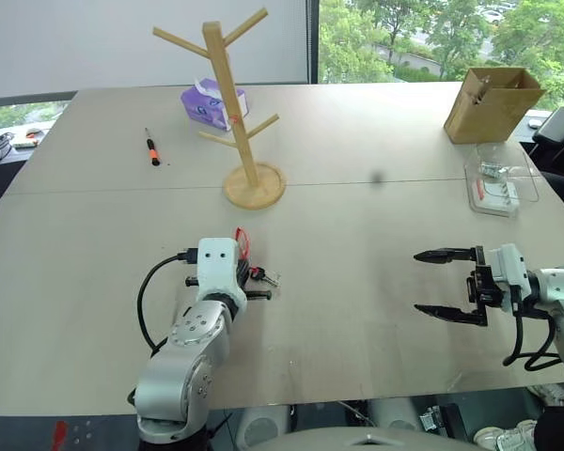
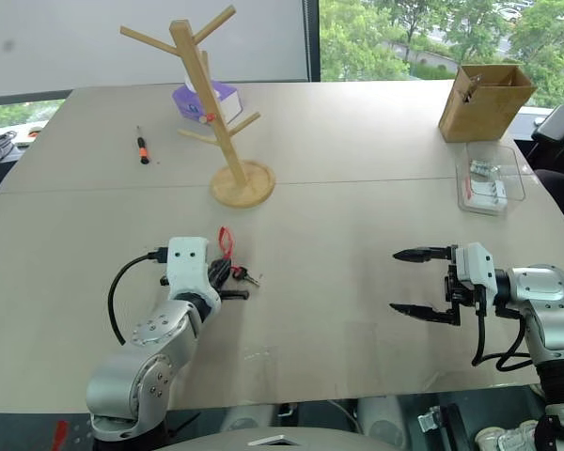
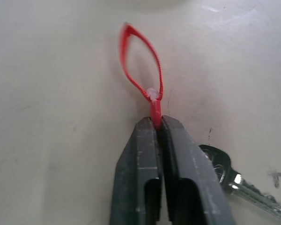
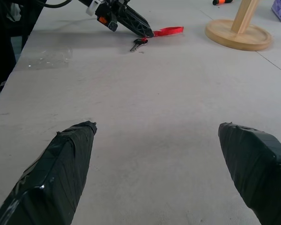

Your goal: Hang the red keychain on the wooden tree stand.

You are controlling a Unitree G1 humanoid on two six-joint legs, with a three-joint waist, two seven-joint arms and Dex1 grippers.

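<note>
1. Left gripper (image 3: pixel 158 123): its fingers (image 3: pixel 140 164) are pressed together on the keychain (image 3: pixel 141 61), pinching the red cord at its base, just below the knot. The loop stands out free beyond the fingertips; the key (image 3: pixel 234 180) lies on the bench (image 1: pixel 357 282) beside one finger, not between them.
2. Right gripper (image 1: pixel 446 283): fingers spread wide apart with nothing between them, held above bare bench and well apart from the keychain.
3. Stand (image 1: pixel 237 103): upright on its round base, farther along the bench beyond the left fingertips, its pegs angled upward. The keychain is not yet on any peg.
4. Risk, slip: the pinch covers only a thin bit of cord, so the key's weight on lifting could probably pull it out.
5. Risk, missed peg: the loop is narrow and limp; if it sags or twists during carrying, it may fail to open over a peg tip.
6. Risk, tipping: the stand is tall on a small base, so a push from the fingers against a peg could likely topple it.
7. Containers: a cardboard box (image 1: pixel 492 103) stands at the far side beyond the right fingers, its contents hard to make out. Near it a clear tray (image 1: pixel 501 180) holds small metal-looking items, too small to identify.
</note>
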